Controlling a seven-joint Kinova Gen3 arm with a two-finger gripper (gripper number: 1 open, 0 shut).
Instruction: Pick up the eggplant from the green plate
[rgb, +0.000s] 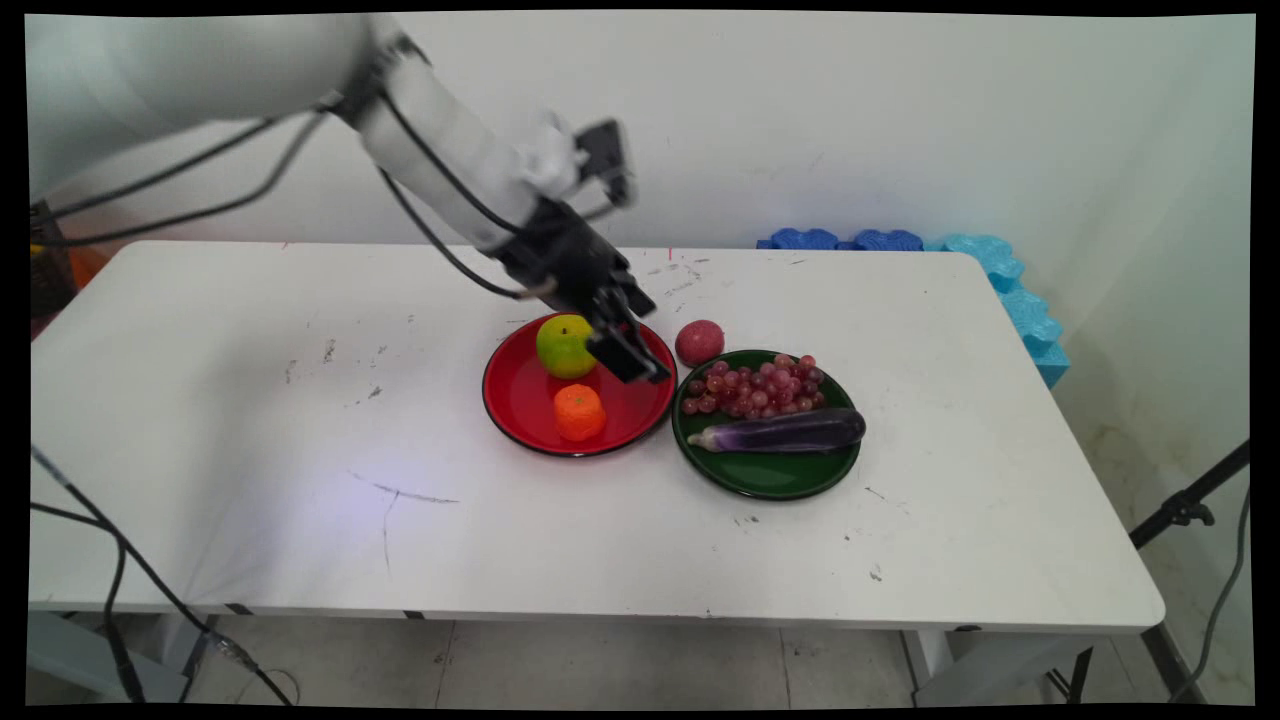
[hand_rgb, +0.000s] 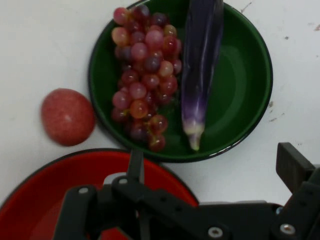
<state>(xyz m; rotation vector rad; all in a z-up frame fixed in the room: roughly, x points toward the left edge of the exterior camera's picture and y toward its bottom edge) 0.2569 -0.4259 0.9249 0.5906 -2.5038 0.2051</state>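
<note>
Gripper: the black gripper (rgb: 632, 362) hangs well above the red plate (rgb: 520, 400), at that plate's 2 o'clock side, tilted down toward the table. In the hand view one finger (hand_rgb: 295, 167) stands far out at the right edge, so the jaws look spread wide, and nothing sits between them.
Nearest thing: a green apple (rgb: 565, 346) lies on the red plate at about 11 o'clock, lower than the gripper; from the main view I cannot tell whether they touch.
Red plate: it also carries an orange fruit (rgb: 580, 412), at about 6 o'clock from the apple and apart from it. The plate's rim (hand_rgb: 65, 160) fills the lower left of the hand view.
Green plate: a green plate (rgb: 770, 480) sits at 3 o'clock of the red one, rims nearly touching. In the hand view its bare inside (hand_rgb: 240, 80) shows clearly.
On the green plate: a bunch of red grapes (rgb: 752, 388) lies on its far half, and a purple eggplant (rgb: 785, 431) lies across the middle, right against the grapes. The hand view shows the grapes (hand_rgb: 142, 75) and eggplant (hand_rgb: 200, 65) side by side.
Loose on the table: a round red fruit (rgb: 699, 342) rests on the white table (rgb: 250, 450), near both plates at the green plate's 11 o'clock; the hand view shows it (hand_rgb: 67, 116) off either plate.
Back edge: blue foam pieces (rgb: 1000, 270) lie along the table's far right corner by the wall.
</note>
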